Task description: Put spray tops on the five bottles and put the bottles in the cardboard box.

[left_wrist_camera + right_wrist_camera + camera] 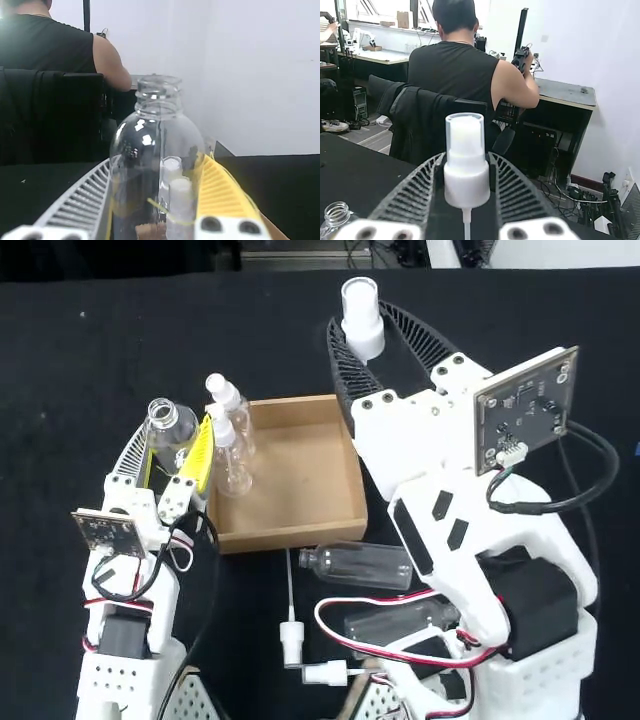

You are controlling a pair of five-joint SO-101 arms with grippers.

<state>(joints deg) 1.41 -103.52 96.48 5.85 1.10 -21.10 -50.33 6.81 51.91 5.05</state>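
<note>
My left gripper [172, 447] is shut on an upright clear bottle [168, 418] with an open neck, just left of the cardboard box [356, 480]; the left wrist view shows that bottle [157, 145] between the grey and yellow fingers. My right gripper [362, 328] is shut on a white spray top [360, 298] beyond the box's far right corner, its tube hanging down [466, 165]. Two capped bottles [230, 445] stand inside the box at its left wall. The open bottle's neck [336, 214] also shows in the right wrist view.
A capless bottle [355, 565] lies in front of the box, and another [400, 620] lies partly under the right arm. Two loose spray tops [290, 635] [328, 673] lie near the front edge. The box's right half is bare.
</note>
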